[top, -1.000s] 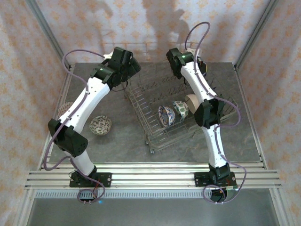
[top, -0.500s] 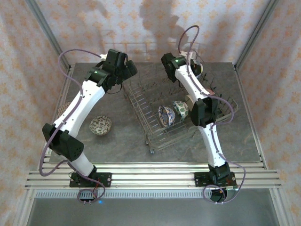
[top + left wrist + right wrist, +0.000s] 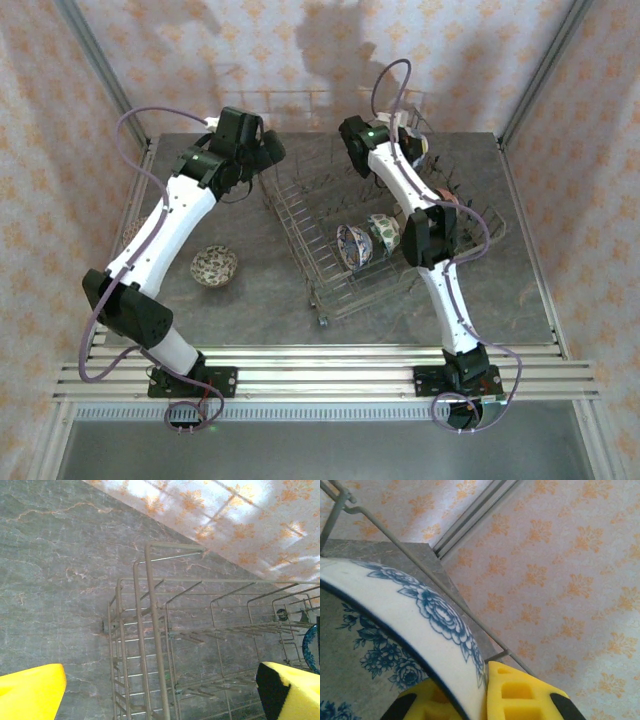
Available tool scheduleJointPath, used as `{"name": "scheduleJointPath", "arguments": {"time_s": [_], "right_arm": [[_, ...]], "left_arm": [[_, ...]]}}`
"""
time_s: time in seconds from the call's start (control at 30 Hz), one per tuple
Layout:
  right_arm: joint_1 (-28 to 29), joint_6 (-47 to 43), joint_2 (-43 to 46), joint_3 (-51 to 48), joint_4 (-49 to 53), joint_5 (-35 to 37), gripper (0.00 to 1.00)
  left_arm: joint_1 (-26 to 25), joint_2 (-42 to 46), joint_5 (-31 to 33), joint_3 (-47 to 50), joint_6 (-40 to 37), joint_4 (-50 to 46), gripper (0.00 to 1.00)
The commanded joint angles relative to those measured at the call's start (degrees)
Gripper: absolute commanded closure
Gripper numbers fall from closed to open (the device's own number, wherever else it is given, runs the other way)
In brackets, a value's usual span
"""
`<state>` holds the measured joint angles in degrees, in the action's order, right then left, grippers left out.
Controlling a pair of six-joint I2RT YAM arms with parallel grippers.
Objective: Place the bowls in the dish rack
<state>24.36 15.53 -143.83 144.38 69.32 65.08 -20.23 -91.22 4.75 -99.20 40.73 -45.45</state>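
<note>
Two patterned ceramic bowls stand in the grey wire dish rack; a brown speckled bowl lies on the table. Left hand, spread wide and empty, has retreated leftward; right hand stays clamped on a white blue-floral bowl at the rack's far edge.

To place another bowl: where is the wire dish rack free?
Free: tine rows of the grey wire dish rack, from its far-left corner to the blue patterned bowl. Crowded: near-right, where that bowl and the green floral bowl stand.
</note>
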Motion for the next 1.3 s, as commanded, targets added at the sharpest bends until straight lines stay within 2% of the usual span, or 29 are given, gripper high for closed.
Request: {"name": "scheduleJointPath", "arguments": {"time_s": [0.0,0.5,0.63,0.73,0.87,0.9,0.93,1.07,1.27], "right_arm": [[1.0,-3.6,-0.6,0.7,-4.2,4.5,1.00],[1.7,-8.9,-3.7,0.1,-5.6,3.3,1.00],[1.9,-11.2,-4.4,0.7,-6.3,2.4,0.93],[2.1,-11.2,-4.4,0.8,-6.0,1.4,0.82],[2.0,-11.6,-4.2,1.2,-5.4,-0.4,0.80],[2.1,-11.7,-4.2,1.3,-5.4,-0.6,0.78],[2.1,-11.9,-4.1,1.2,-5.3,-0.8,0.71],[2.0,-12.7,-4.1,1.3,-5.1,-2.1,0.70],[2.1,-13.2,-2.6,1.4,-3.3,-8.3,0.49]], "left_arm": [[0.5,2.4,0.9,1.0,-1.2,1.1,0.01],[1.1,4.7,1.3,3.1,-1.7,0.3,0.01],[1.1,5.3,1.5,3.7,-1.7,0.0,0.01],[1.1,5.6,1.6,4.1,-1.7,-0.1,0.01],[1.2,6.0,1.7,4.5,-1.8,-0.4,0.01],[1.2,6.1,1.7,4.6,-1.8,-0.5,0.01],[1.2,6.2,1.8,4.7,-1.8,-0.6,0.01],[1.2,6.6,1.7,5.2,-1.7,-1.1,0.01],[1.4,7.3,1.0,6.4,-1.5,-1.7,0.01]]}}
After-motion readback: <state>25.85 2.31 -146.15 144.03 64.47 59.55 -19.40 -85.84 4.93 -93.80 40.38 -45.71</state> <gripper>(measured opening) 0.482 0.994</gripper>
